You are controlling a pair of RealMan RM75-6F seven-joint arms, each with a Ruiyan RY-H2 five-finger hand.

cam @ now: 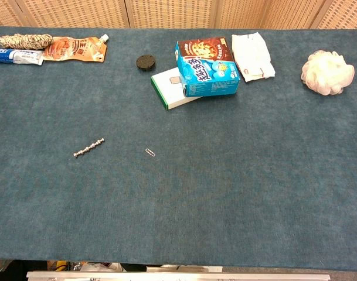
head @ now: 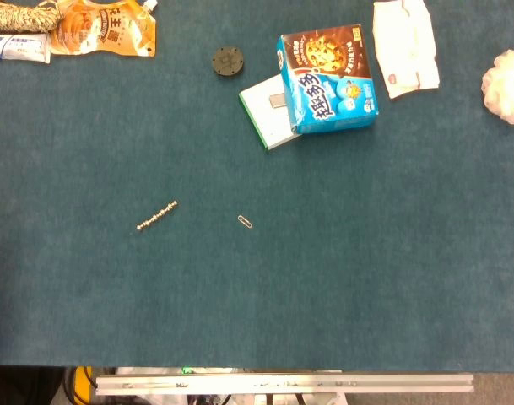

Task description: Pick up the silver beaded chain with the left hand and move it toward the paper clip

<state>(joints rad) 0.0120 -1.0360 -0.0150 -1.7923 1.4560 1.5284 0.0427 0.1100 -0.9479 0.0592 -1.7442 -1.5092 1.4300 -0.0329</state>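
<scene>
Metal rail is edging my blue table; chain is lying left of clip, apart. Neither of my hands is showing, so their state I cannot tell.

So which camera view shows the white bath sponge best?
The chest view: the white bath sponge sits whole on the table, its ruffles visible. In the head view the frame's right edge cuts it, so only part shows.

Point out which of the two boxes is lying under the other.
The flat white box with the green edge lies on the table; the blue cookie box rests on top of it, overlapping its right part.
</scene>
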